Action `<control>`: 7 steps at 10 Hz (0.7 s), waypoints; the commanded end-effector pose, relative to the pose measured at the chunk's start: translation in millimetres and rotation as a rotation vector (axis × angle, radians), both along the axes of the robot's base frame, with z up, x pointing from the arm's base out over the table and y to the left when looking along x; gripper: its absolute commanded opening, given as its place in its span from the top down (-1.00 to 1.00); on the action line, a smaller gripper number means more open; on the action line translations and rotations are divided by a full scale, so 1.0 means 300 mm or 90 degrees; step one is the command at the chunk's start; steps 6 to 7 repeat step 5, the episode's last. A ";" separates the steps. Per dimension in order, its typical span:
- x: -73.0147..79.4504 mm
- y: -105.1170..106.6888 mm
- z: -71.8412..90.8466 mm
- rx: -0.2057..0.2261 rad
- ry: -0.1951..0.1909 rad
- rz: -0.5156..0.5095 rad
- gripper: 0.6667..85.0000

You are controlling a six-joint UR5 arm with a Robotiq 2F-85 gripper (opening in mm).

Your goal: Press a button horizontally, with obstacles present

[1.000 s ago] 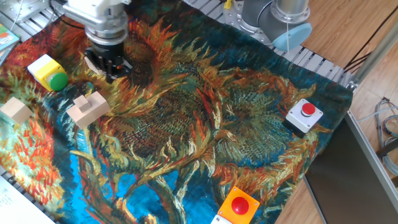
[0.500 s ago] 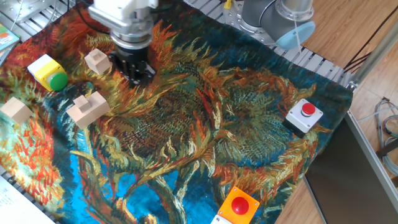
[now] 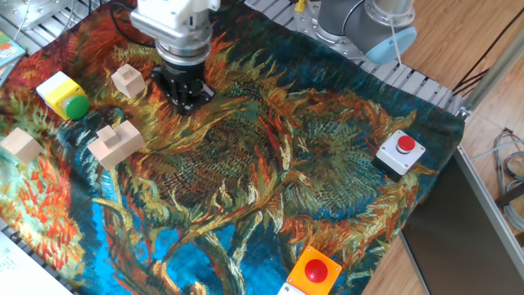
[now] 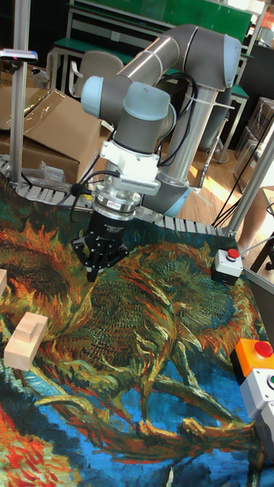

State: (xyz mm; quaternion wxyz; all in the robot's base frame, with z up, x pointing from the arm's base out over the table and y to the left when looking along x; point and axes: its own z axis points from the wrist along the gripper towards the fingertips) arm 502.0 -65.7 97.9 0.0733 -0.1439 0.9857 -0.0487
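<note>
Going from the left in my fixed view, I first see a small wood cube (image 3: pixel 21 145) at the cloth's edge. Next comes the green button (image 3: pixel 77 106), stuck on the lower right end of its little yellow box (image 3: pixel 57 90). The box lies flat on the sunflower cloth (image 3: pixel 270 164), and its long way runs from up-left to down-right, so the green face looks out sideways toward the notched wood block (image 3: pixel 115 142) just below it. A bit more to the right sits another small cube (image 3: pixel 128 80), and it is right between the button and my gripper (image 3: pixel 185 100). This is the thing that matters most — the button is off to the left of the gripper and a little nearer the camera, with that cube in the way. I think I have to come in low from the green side and push along the box's long way, sneaking between the cube and the notched block. The arm hangs almost straight down over the cloth, with its dark fingers (image 4: pixel 91 266) pointing at the cloth, though I cannot tell how near they are to it or if they touch. The jaws are together. Far to the right are two red buttons (image 3: pixel 405 144) (image 3: pixel 316 270), and I leave those alone.
</note>
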 end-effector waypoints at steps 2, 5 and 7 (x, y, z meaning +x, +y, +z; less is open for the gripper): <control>-0.106 0.170 0.022 0.021 -0.009 -0.058 0.98; -0.118 0.188 0.016 0.029 -0.001 -0.066 0.98; -0.118 0.188 0.016 0.029 -0.001 -0.066 0.98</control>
